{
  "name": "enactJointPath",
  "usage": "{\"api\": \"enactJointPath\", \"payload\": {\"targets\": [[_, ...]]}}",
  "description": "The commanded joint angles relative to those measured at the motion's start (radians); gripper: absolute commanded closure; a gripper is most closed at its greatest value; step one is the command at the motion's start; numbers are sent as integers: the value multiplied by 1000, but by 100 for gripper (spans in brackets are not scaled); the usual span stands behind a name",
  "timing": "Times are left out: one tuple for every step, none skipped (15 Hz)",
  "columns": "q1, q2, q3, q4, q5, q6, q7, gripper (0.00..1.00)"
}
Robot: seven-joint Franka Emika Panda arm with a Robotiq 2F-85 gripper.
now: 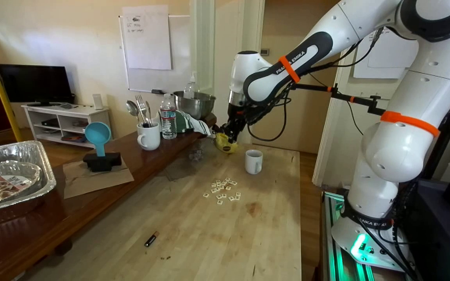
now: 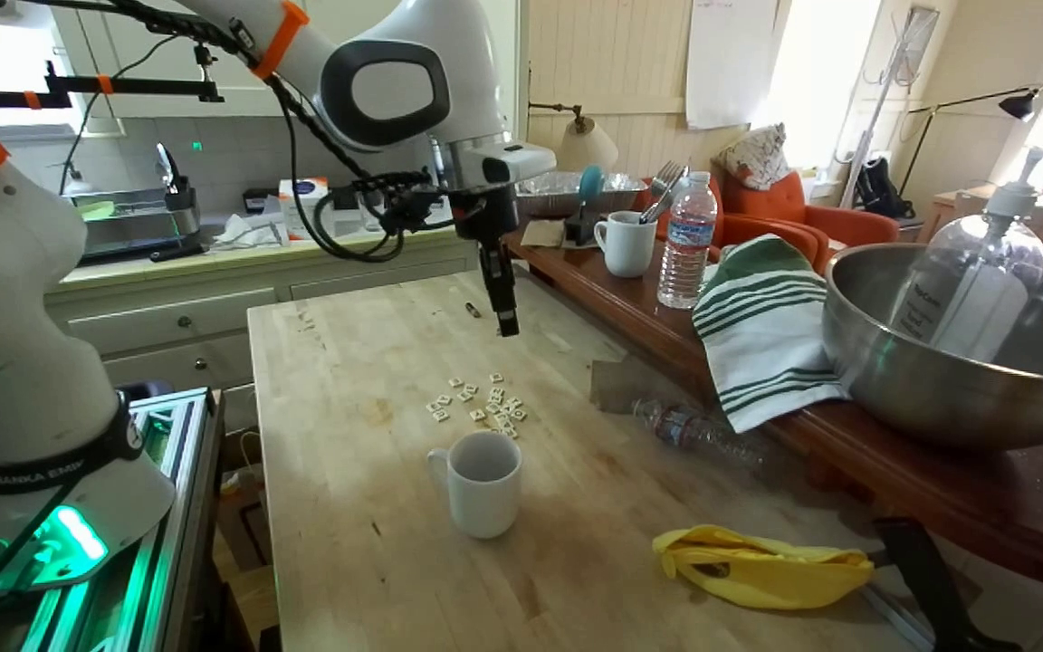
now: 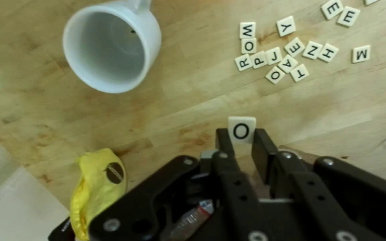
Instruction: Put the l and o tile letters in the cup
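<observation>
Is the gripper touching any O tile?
Touching: in the wrist view, the gripper pinches one O tile between its fingertips, no gap showing at either side.

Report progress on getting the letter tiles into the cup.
Done: possibly the L tile; a small dark mark shows inside the white cup, but I can't read it as a letter.
In hand: an O tile, pinched in the gripper, not yet over the cup.
Left: carry that O to the cup and release it, then confirm the L is inside.
</observation>
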Motion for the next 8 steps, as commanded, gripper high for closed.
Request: {"api": "enactJointPath", "payload": {"targets": [[-73, -79, -16, -88, -7, -13, 21, 95], [-88, -91, -24, -104, 2, -16, 12, 95], [-108, -97, -27, -118, -7, -7, 19, 95], [-130, -102, -30, -129, -21, 2, 30, 95], [-142, -100, -39, -135, -12, 6, 19, 95], [-157, -96, -44, -142, -11, 5, 20, 95], [-170, -95, -48, -150, -10, 7, 20, 95], [-186, -87, -51, -155, -20, 18, 28, 95]]}}
